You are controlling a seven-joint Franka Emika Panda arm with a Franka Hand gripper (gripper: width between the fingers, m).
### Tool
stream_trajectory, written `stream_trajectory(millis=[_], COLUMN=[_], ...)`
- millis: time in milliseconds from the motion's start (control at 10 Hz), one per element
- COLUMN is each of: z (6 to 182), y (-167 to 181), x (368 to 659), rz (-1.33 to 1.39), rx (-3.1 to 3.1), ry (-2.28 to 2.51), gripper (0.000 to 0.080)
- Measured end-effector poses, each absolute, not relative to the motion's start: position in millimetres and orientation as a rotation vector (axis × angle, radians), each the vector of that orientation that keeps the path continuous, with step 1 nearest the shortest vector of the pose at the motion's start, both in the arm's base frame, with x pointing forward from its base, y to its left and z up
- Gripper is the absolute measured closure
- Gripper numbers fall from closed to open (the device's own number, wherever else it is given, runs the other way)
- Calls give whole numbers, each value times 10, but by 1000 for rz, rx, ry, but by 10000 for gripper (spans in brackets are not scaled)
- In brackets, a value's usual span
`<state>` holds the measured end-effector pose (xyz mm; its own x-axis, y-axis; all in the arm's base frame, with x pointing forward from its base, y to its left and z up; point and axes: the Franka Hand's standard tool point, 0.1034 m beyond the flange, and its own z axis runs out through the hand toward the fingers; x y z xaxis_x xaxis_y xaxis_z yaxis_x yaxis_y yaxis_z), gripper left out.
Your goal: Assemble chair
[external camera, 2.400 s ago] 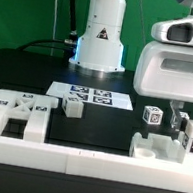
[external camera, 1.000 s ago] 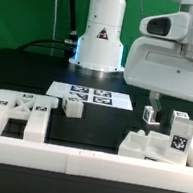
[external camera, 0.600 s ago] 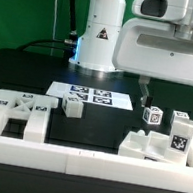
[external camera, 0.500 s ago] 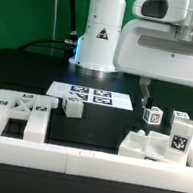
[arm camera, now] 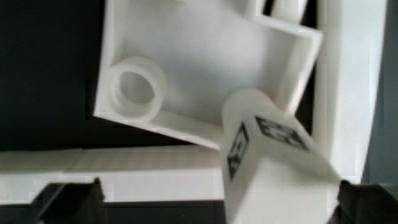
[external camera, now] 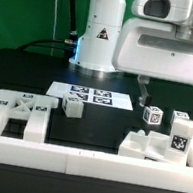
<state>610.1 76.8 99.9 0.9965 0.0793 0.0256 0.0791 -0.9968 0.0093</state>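
The gripper hangs over the exterior view's right side with its jaws spread wide and nothing between them, so it grips none of the parts below. Beneath it the seat lies flat, touching the border wall, likely so the wall braces it. One leg stands upright at its corner, while the wrist view shows a round socket empty beside that leg. A tagged block waits just behind the seat, and the other chair pieces lie well apart on the exterior view's left, probably staged for later steps.
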Motion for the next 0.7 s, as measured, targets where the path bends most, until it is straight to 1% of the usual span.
stream_trajectory(millis=[100,200,500,700], z=[984,981,976,943], y=[634,559,560,425], x=[5977,5946,5947,5892], rz=[10,2,1,15], rx=[3124,3124,3119,3042], ry=[290,280,310,736], gripper=[151,151,151,151])
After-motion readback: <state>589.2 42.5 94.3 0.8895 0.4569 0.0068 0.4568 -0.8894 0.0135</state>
